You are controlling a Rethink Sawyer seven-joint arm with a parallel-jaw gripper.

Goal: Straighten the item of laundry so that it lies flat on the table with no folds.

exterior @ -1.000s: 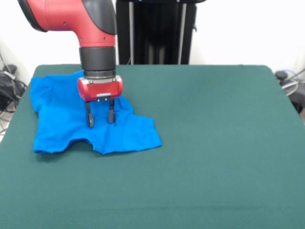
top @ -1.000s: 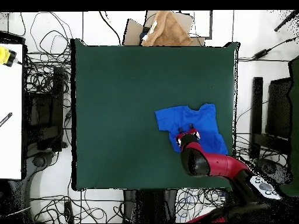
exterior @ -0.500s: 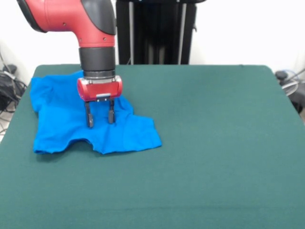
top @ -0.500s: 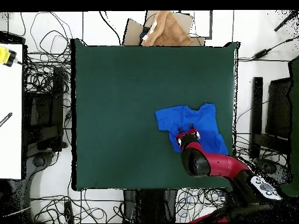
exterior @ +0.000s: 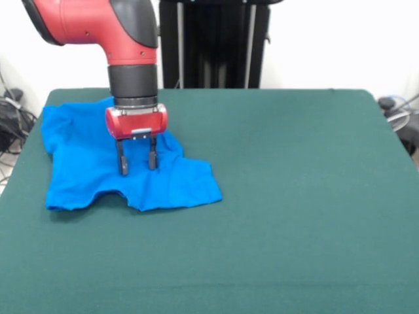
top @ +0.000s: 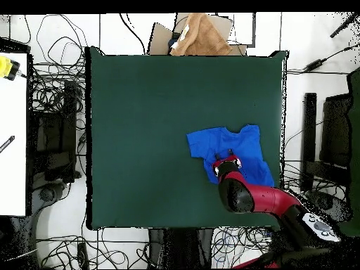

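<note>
- We have our end effector [exterior: 137, 165] poised over the blue T-shirt [exterior: 85, 163], its two fingers spread apart with cloth showing between them and nothing pinched.
- The T-shirt lies plain side up near one side edge of the green surface [exterior: 294, 196], towards the far corner in the front view; in the overhead view it sits near the bottom right of the surface [top: 140, 105], with our arm reaching over it.
- It is not flat: one flap juts out to the side, and soft ridges run through the cloth near the fingertips [exterior: 122, 170].
- We judge this to be the step of settling on a grasp point; whether the tips already touch the cloth we cannot tell.
- The next move, as we read it, calls for closing on a single layer near a fold and drawing it outwards, away from the bunched part, without dragging the whole shirt along.
- Against the frames from a second ago we see almost no change: the end effector has stayed put, equally spread, and the shirt's outline is the same.
</note>
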